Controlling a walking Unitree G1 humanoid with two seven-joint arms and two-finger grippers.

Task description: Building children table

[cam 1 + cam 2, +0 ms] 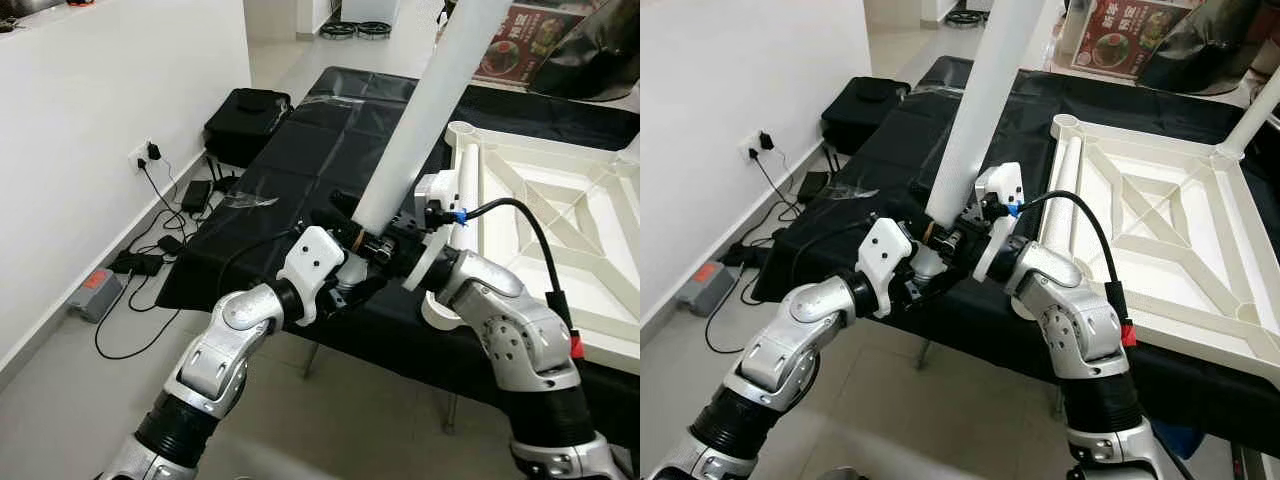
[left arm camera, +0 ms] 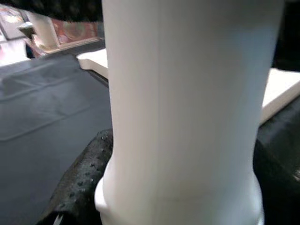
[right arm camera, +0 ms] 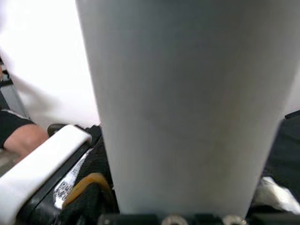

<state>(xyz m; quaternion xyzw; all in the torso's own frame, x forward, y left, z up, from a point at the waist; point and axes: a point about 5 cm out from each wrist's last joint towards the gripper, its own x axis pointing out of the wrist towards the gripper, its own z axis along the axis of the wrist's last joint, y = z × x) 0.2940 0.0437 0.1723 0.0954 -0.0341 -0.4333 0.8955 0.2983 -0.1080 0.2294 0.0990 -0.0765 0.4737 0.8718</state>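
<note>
Leg [image 1: 430,110]: white tube, tilted, centre frame
Left gripper [image 1: 352,262]: clamped on leg base
Right gripper [image 1: 395,248]: clamped on leg base too
Tabletop [image 1: 1160,215]: upside down, right; on black cloth [image 1: 300,160]

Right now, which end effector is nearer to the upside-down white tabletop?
Right. The right end effector grips the white table leg beside the tabletop corner; the left end effector holds the leg's base from the left side.
</note>
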